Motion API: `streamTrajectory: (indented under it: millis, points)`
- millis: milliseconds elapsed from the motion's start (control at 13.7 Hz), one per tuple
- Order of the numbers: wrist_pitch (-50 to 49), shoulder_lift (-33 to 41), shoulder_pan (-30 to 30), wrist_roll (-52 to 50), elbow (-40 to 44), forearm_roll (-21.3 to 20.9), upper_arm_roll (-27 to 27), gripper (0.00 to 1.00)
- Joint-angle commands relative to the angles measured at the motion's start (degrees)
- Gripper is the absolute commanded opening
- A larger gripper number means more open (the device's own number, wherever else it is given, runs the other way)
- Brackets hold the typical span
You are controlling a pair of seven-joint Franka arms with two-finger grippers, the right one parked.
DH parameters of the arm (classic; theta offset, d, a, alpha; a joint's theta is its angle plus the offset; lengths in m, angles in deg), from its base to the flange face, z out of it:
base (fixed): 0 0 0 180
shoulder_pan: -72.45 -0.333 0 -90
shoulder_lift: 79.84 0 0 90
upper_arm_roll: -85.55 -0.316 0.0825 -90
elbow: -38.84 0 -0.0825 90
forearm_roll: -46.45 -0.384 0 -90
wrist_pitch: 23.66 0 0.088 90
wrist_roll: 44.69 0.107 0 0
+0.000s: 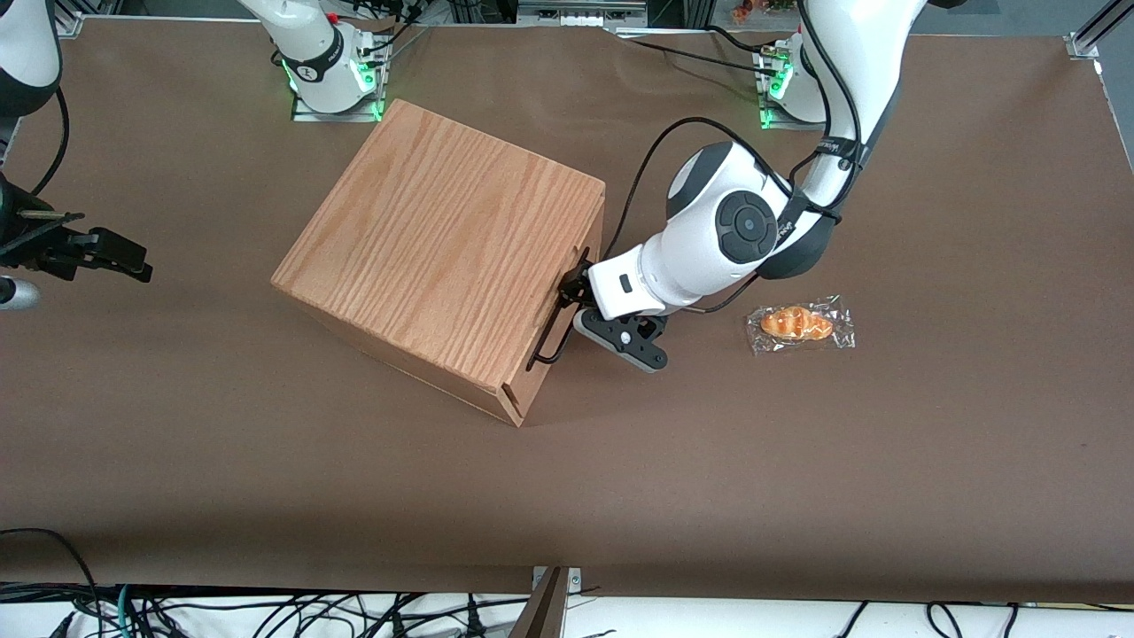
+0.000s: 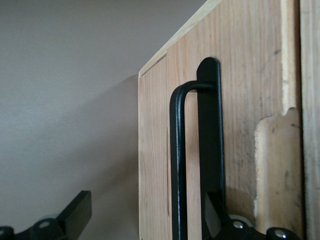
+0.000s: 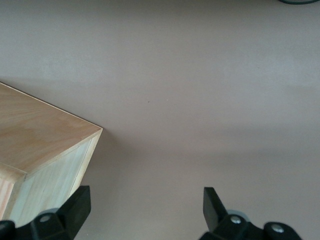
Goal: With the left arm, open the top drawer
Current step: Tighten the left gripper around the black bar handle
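Note:
The top drawer's light-wood front panel (image 2: 155, 150) sits flush in the oak-grained cabinet (image 1: 443, 239). Its long thin black wire handle (image 2: 177, 165) runs along the panel and also shows in the front view (image 1: 547, 335). The left arm (image 1: 726, 230) reaches down to the cabinet's front. Its black gripper (image 1: 571, 288) is at the handle's end farther from the front camera. The gripper (image 2: 145, 220) is open, with the handle bar between its fingers. One finger (image 2: 215, 215) lies against the panel by the handle mount; the other (image 2: 75, 215) hangs off the panel's edge.
A wrapped orange bread roll (image 1: 800, 324) lies on the brown table toward the working arm's end, beside the arm's elbow. The cabinet's corner shows in the right wrist view (image 3: 40, 145). The arm bases (image 1: 332, 71) stand at the table's back edge.

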Motion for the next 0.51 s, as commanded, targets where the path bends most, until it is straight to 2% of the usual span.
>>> streamTrajectory:
  millis: [0, 439]
  points:
    - [0.03, -1.49, 0.75, 0.61, 1.97, -0.81, -0.88, 1.00]
    - [-0.67, -1.32, -1.19, 0.44, 1.53, -7.57, -1.06, 1.00]
